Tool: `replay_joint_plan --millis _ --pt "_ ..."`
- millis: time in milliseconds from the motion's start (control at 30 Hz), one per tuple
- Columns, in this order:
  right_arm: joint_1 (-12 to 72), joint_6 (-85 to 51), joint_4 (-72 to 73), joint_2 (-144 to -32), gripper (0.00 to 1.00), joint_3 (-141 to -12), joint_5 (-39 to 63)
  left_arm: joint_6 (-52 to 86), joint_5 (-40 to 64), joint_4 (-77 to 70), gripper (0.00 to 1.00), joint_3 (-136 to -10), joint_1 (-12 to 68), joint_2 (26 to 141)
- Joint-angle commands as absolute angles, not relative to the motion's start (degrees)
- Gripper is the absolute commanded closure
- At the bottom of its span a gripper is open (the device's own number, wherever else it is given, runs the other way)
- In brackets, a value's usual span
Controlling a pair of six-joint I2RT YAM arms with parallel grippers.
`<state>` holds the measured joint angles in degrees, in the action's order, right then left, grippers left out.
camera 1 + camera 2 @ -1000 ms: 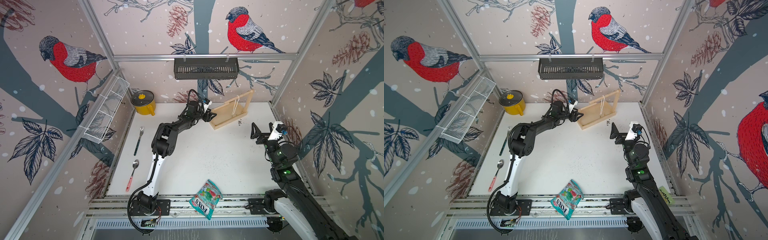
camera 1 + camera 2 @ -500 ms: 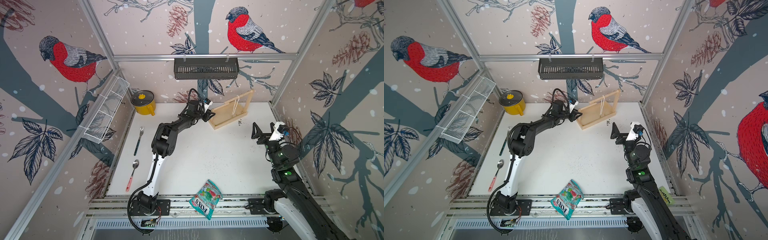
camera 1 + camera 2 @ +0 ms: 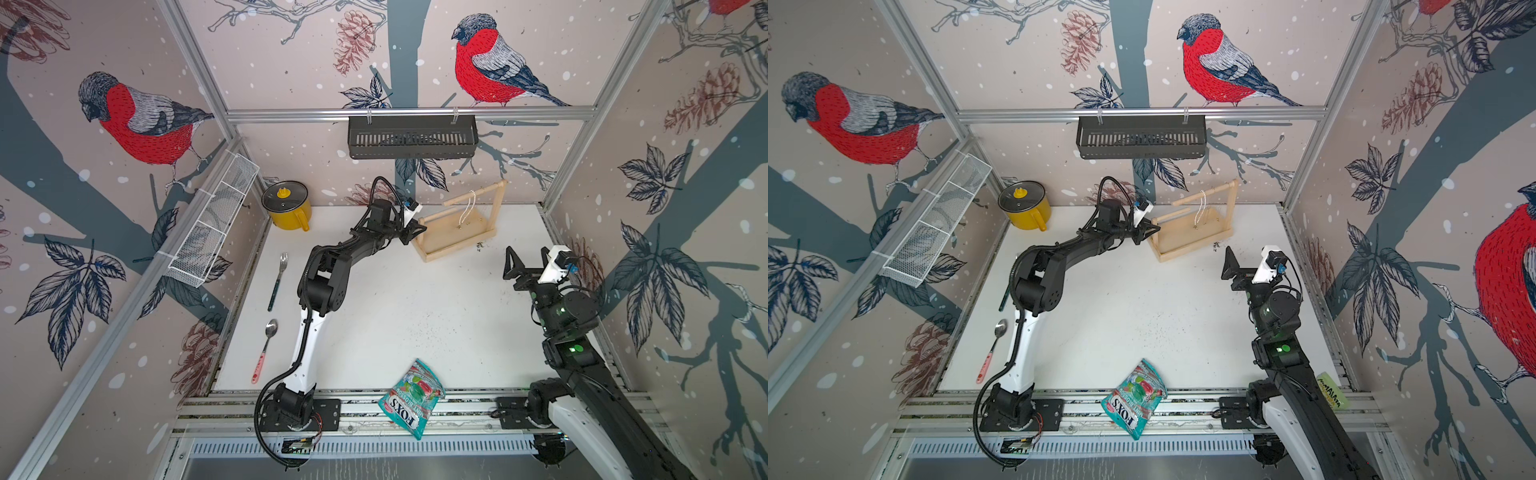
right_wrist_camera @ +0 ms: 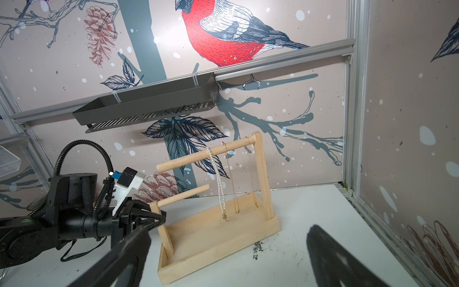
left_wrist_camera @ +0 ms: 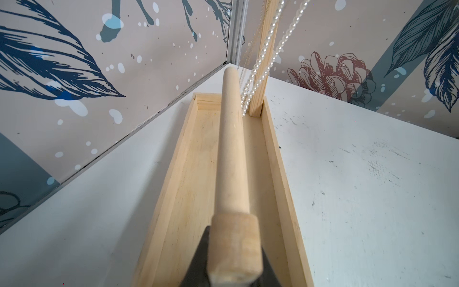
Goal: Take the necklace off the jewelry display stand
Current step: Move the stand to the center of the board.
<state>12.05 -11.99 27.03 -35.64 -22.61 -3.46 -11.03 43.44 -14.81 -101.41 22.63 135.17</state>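
Top views, both: candy bag [image 3: 413, 397], shiny, crinkly and teal, at the front edge of the white table [image 3: 415, 316].
Right gripper [image 3: 525, 259]: black, jaws spread wide, holding nothing, over the table's right side.
Left gripper [image 3: 417, 230]: black fingers squeezed on the short post [image 4: 166, 238] of the jewelry display stand [image 4: 218, 251].
Stand place: back of the table, near the back wall.
Stand look: pale smooth wood, a flat box tray, one short post, one tall post, two round rods.
Pearl necklace [image 4: 218, 184]: tiny round white beads, hanging from the top rod [image 4: 183, 161].
Thin gold chains [image 4: 232, 179]: two, hanging beside the pearls.
Yellow pot [image 3: 286, 208]: round, with a glass lid, in the back left corner.
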Motion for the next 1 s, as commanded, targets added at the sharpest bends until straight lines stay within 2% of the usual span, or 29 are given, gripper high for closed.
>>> replay_joint_plan --millis 0,367,733,967 --pt "12.4 -11.9 27.7 -35.4 0.00 -22.8 -4.1 -13.5 44.0 -11.7 0.96 -97.7 22.5 132.7" --pt "14.8 -11.2 25.6 -33.9 0.00 -23.4 -5.6 -18.8 42.8 -9.8 0.98 -82.3 22.1 123.1" --pt "17.2 -10.4 24.9 -34.3 0.00 -23.5 -7.6 -22.8 41.1 -5.0 1.00 -74.6 21.6 117.1" --pt "17.7 -10.2 24.2 -35.5 0.00 -24.3 -7.3 -25.7 45.2 -4.6 1.00 -71.4 19.0 115.2"
